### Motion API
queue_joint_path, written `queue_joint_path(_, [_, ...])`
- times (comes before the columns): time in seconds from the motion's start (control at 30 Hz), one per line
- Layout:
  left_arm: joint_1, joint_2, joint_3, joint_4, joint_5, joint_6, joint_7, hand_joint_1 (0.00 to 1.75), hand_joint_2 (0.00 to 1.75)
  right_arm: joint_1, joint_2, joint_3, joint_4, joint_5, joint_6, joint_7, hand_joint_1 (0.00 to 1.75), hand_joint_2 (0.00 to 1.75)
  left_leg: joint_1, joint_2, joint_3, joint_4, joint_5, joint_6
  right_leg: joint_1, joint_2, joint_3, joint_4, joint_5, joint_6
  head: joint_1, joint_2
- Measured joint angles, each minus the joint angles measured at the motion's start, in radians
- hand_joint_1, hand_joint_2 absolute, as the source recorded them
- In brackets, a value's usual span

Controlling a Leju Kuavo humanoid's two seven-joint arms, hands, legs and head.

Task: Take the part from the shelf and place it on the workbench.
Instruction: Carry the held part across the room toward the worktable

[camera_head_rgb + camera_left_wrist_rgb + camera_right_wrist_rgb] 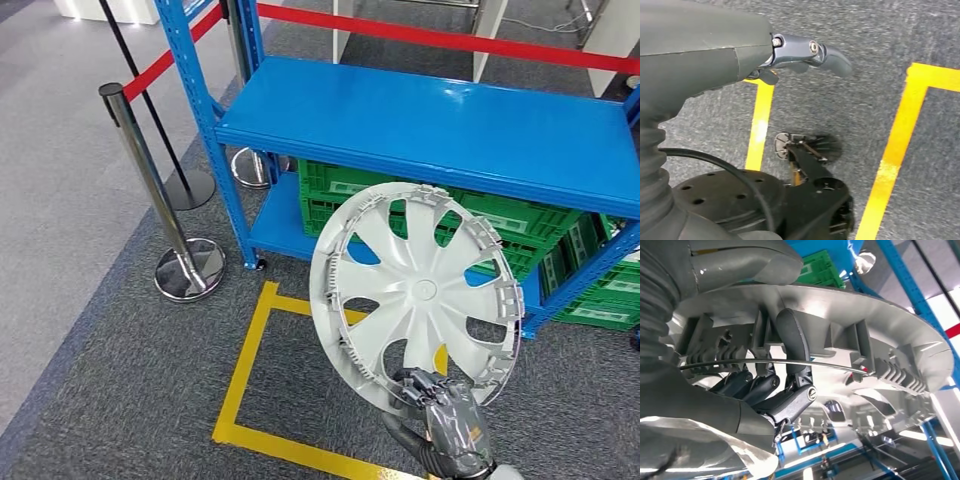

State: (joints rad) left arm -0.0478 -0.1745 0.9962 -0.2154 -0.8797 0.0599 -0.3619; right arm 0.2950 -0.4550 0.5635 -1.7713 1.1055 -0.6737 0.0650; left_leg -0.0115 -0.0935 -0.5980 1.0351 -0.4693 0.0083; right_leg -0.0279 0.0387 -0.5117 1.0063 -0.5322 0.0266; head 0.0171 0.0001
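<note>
Right robot hand point(445, 415) gripped the part, a silver-white wheel cover point(417, 290), by its lower rim. Cover stood nearly upright in front of the blue shelf point(453, 125), off the shelf board and in the air above the grey carpet point(113, 330). Right wrist view: dark fingers point(794, 340) curled over the rim among the clip tabs and the thin wire ring point(753, 363), thumb on the other face. Pinch covered only a short stretch of rim; the rest of the cover hung free above the hand.

Left robot hand point(806, 50) hung low over the carpet and the yellow floor tape point(900, 145), holding nothing; one finger stretched out, the rest hidden behind the hand itself, so spread or curled could not be told.

Green crates point(483, 220) sat on the lower shelf board behind the cover. A chrome stanchion point(162, 205) with red belt stood off the shelf's left front corner.

Judgement: pick looked done, carry and placement still ahead; no desk in sight.

Risks:
- Single edge grip on a wide, light disc. A turn or step could swing it and twist it out of the fingers.
- Fingers bore on clip tabs and wire ring. These could flex or slip under load.
- Upper rim sat close to the shelf's front edge. A turn made too near could knock it.
</note>
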Motion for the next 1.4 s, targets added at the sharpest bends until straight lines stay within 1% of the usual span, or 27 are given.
queue_joint_path(0.03, [0.0, 0.0, 0.0, 0.0, 0.0, -0.001, 0.0, 0.0, 1.75, 0.001, -0.001, 0.001, 0.0, 0.0, 0.0, 0.003, 1.75, 1.75, 0.0, 0.021, -0.014, 0.032, -0.022, -0.006, -0.001, -0.014, -0.001, -0.002, 0.003, -0.006, -0.004, 0.0])
queue_joint_path(0.1, [-0.002, -0.001, 0.001, 0.0, 0.0, -0.003, 0.0, 0.0, 1.75, 0.003, -0.003, 0.002, 0.0, 0.002, 0.0, 0.008, 1.75, 1.75, 0.003, 0.068, -0.065, 0.15, -0.092, -0.016, 0.001, -0.044, -0.006, -0.002, 0.006, -0.012, -0.01, 0.0])
queue_joint_path(0.13, [-0.003, -0.002, 0.001, 0.0, 0.0, -0.004, 0.0, 0.0, 1.75, 0.004, -0.004, 0.003, 0.0, 0.003, 0.0, 0.01, 1.75, 1.75, 0.007, 0.076, -0.091, 0.215, -0.122, -0.02, 0.002, -0.059, -0.008, -0.002, 0.006, -0.013, -0.011, 0.0])
queue_joint_path(0.2, [-0.002, -0.002, 0.001, 0.0, 0.0, -0.006, 0.0, 0.0, 1.75, 0.003, -0.006, 0.004, 0.0, 0.005, 0.0, 0.013, 1.75, 1.75, 0.012, 0.081, -0.107, 0.276, -0.137, -0.024, 0.003, -0.086, -0.011, -0.001, 0.007, -0.013, -0.011, 0.0])
queue_joint_path(0.23, [-0.001, -0.002, 0.001, 0.0, 0.0, -0.006, 0.0, 0.0, 1.75, 0.003, -0.006, 0.004, 0.0, 0.006, 0.0, 0.013, 1.75, 1.75, 0.013, 0.082, -0.097, 0.265, -0.124, -0.024, 0.003, -0.096, -0.012, -0.001, 0.007, -0.013, -0.011, 0.0])
queue_joint_path(0.3, [0.0, -0.002, 0.001, 0.0, 0.0, -0.006, 0.0, 0.0, 1.75, 0.003, -0.007, 0.006, 0.0, 0.007, 0.0, 0.013, 1.75, 1.75, 0.013, 0.095, -0.037, 0.16, -0.07, -0.02, 0.004, -0.114, -0.01, 0.0, 0.007, -0.013, -0.011, 0.0])
queue_joint_path(0.37, [-0.003, -0.002, 0.001, 0.0, 0.0, -0.006, 0.0, 0.0, 1.75, 0.001, -0.008, 0.008, 0.0, 0.009, 0.0, 0.015, 1.75, 1.75, 0.005, 0.137, 0.029, 0.033, -0.032, -0.009, 0.007, -0.134, -0.009, 0.0, 0.006, -0.009, -0.011, 0.0])
queue_joint_path(0.4, [-0.004, -0.002, 0.001, 0.0, 0.0, -0.006, 0.0, 0.0, 1.75, 0.0, -0.008, 0.01, 0.0, 0.01, 0.0, 0.016, 1.75, 1.75, 0.0, 0.153, 0.046, -0.005, -0.025, -0.004, 0.01, -0.144, -0.009, 0.001, 0.005, -0.005, -0.01, 0.0])
queue_joint_path(0.43, [-0.005, -0.002, 0.001, 0.0, -0.001, -0.006, 0.0, 0.0, 1.75, -0.003, -0.008, 0.011, 0.0, 0.01, 0.0, 0.017, 1.75, 1.75, -0.004, 0.159, 0.048, -0.018, -0.026, 0.001, 0.012, -0.154, -0.01, 0.0, 0.006, -0.001, -0.01, 0.0])
queue_joint_path(0.5, [-0.003, -0.002, 0.001, 0.0, -0.001, -0.006, 0.0, 0.0, 1.75, -0.012, -0.009, 0.014, 0.0, 0.011, 0.001, 0.018, 1.75, 1.75, -0.003, 0.142, 0.041, -0.024, -0.02, 0.012, 0.013, -0.168, -0.011, -0.001, 0.004, 0.01, -0.01, 0.0])
queue_joint_path(0.57, [-0.002, -0.004, 0.001, 0.0, -0.002, -0.01, -0.001, 0.0, 1.75, -0.02, -0.01, 0.016, 0.001, 0.016, 0.002, 0.019, 1.75, 1.75, 0.002, 0.123, 0.04, -0.034, -0.01, 0.026, 0.009, -0.127, -0.025, 0.028, -0.023, 0.019, -0.006, 0.0])
queue_joint_path(0.63, [-0.006, -0.009, 0.002, 0.0, -0.003, -0.019, -0.006, 0.0, 1.75, -0.023, -0.015, 0.016, 0.002, 0.031, 0.004, 0.02, 1.75, 1.75, 0.003, 0.102, 0.037, -0.038, -0.002, 0.036, 0.007, -0.063, -0.075, 0.138, -0.085, 0.023, 0.0, 0.0])
queue_joint_path(0.7, [-0.009, -0.016, 0.002, 0.0, -0.002, -0.026, -0.013, 0.0, 1.75, -0.024, -0.024, 0.016, 0.003, 0.043, 0.008, 0.023, 1.75, 1.75, 0.0, 0.078, 0.034, -0.037, 0.0, 0.04, 0.008, -0.042, -0.136, 0.267, -0.131, 0.024, 0.002, 0.0])
queue_joint_path(0.73, [-0.01, -0.019, 0.002, 0.0, -0.002, -0.027, -0.015, 0.0, 1.75, -0.024, -0.029, 0.016, 0.003, 0.045, 0.009, 0.024, 1.75, 1.75, -0.001, 0.065, 0.034, -0.036, 0.001, 0.04, 0.009, -0.04, -0.15, 0.292, -0.128, 0.023, 0.002, 0.0])
queue_joint_path(0.77, [-0.01, -0.021, 0.002, 0.0, -0.002, -0.027, -0.015, 0.0, 1.75, -0.025, -0.032, 0.016, 0.003, 0.045, 0.009, 0.025, 1.75, 1.75, -0.001, 0.052, 0.034, -0.034, 0.001, 0.04, 0.009, -0.039, -0.142, 0.271, -0.102, 0.022, 0.002, 0.0])
queue_joint_path(0.8, [-0.01, -0.024, 0.002, 0.0, -0.002, -0.027, -0.015, 0.0, 1.75, -0.025, -0.035, 0.016, 0.003, 0.045, 0.01, 0.027, 1.75, 1.75, -0.001, 0.038, 0.034, -0.031, 0.001, 0.04, 0.008, -0.033, -0.116, 0.212, -0.063, 0.021, 0.002, 0.0])
queue_joint_path(0.87, [-0.012, -0.027, 0.002, 0.0, -0.002, -0.027, -0.016, 0.0, 1.75, -0.026, -0.039, 0.016, 0.002, 0.045, 0.01, 0.028, 1.75, 1.75, -0.001, 0.012, 0.029, -0.02, -0.001, 0.035, 0.002, 0.005, -0.054, 0.074, -0.005, 0.02, 0.002, 0.0])
queue_joint_path(0.93, [-0.014, -0.029, 0.002, 0.0, -0.002, -0.027, -0.016, 0.0, 1.75, -0.027, -0.043, 0.016, 0.0, 0.046, 0.01, 0.028, 1.75, 1.75, -0.001, -0.01, 0.015, -0.01, 0.0, 0.024, 0.0, 0.032, -0.026, 0.017, 0.001, 0.018, 0.001, 0.0])
queue_joint_path(1.0, [-0.013, -0.028, 0.003, 0.0, -0.002, -0.027, -0.017, 0.0, 1.75, -0.028, -0.046, 0.016, -0.002, 0.048, 0.012, 0.029, 1.75, 1.75, 0.001, -0.03, 0.003, -0.007, 0.005, 0.012, -0.001, 0.017, -0.024, 0.015, 0.002, 0.011, 0.001, 0.0])
queue_joint_path(1.03, [-0.011, -0.028, 0.003, 0.001, -0.002, -0.027, -0.017, 0.0, 1.75, -0.029, -0.046, 0.016, -0.003, 0.048, 0.012, 0.03, 1.75, 1.75, 0.0, -0.025, -0.001, -0.002, 0.002, 0.007, -0.002, 0.006, -0.024, 0.013, 0.004, 0.007, 0.0, 0.0])
queue_joint_path(1.1, [-0.011, -0.029, 0.004, 0.002, -0.002, -0.027, -0.017, 0.0, 1.75, -0.03, -0.048, 0.016, -0.006, 0.049, 0.013, 0.032, 1.75, 1.75, -0.001, 0.021, -0.024, 0.05, -0.032, -0.006, -0.006, -0.02, -0.02, 0.009, 0.007, -0.004, -0.007, 0.0])
queue_joint_path(1.17, [-0.014, -0.031, 0.004, 0.002, -0.003, -0.025, -0.018, 0.0, 1.75, -0.028, -0.049, 0.015, -0.008, 0.051, 0.013, 0.036, 1.75, 1.75, 0.005, 0.071, -0.077, 0.173, -0.095, -0.019, -0.002, -0.049, -0.018, 0.009, 0.005, -0.01, -0.015, 0.0])
queue_joint_path(1.23, [-0.015, -0.031, 0.004, 0.002, -0.006, -0.019, -0.023, 0.0, 1.75, -0.026, -0.05, 0.016, -0.008, 0.054, 0.013, 0.039, 1.75, 1.75, 0.014, 0.081, -0.119, 0.271, -0.126, -0.026, 0.001, -0.078, -0.016, 0.009, 0.002, -0.013, -0.015, 0.0])
queue_joint_path(1.27, [-0.014, -0.031, 0.004, 0.002, -0.008, -0.014, -0.027, 0.0, 1.75, -0.025, -0.051, 0.016, -0.009, 0.056, 0.014, 0.041, 1.75, 1.75, 0.016, 0.082, -0.118, 0.27, -0.114, -0.028, 0.001, -0.09, -0.015, 0.009, 0.001, -0.013, -0.015, 0.0])
queue_joint_path(1.3, [-0.014, -0.031, 0.004, 0.002, -0.01, -0.01, -0.032, 0.0, 1.75, -0.025, -0.051, 0.016, -0.01, 0.057, 0.015, 0.044, 1.75, 1.75, 0.018, 0.086, -0.097, 0.23, -0.084, -0.028, 0.001, -0.102, -0.012, 0.009, -0.001, -0.012, -0.015, 0.0])
queue_joint_path(1.33, [-0.014, -0.031, 0.004, 0.002, -0.01, -0.008, -0.035, 0.0, 1.75, -0.024, -0.052, 0.017, -0.011, 0.059, 0.015, 0.046, 1.75, 1.75, 0.017, 0.1, -0.063, 0.161, -0.047, -0.025, 0.001, -0.113, -0.007, 0.009, -0.004, -0.009, -0.016, 0.0])
queue_joint_path(1.4, [-0.016, -0.03, 0.004, 0.002, -0.012, -0.006, -0.037, 0.0, 1.75, -0.023, -0.054, 0.017, -0.014, 0.062, 0.017, 0.05, 1.75, 1.75, 0.008, 0.144, -0.002, 0.039, -0.006, -0.015, 0.004, -0.134, -0.001, 0.01, -0.011, 0.0, -0.016, 0.0])
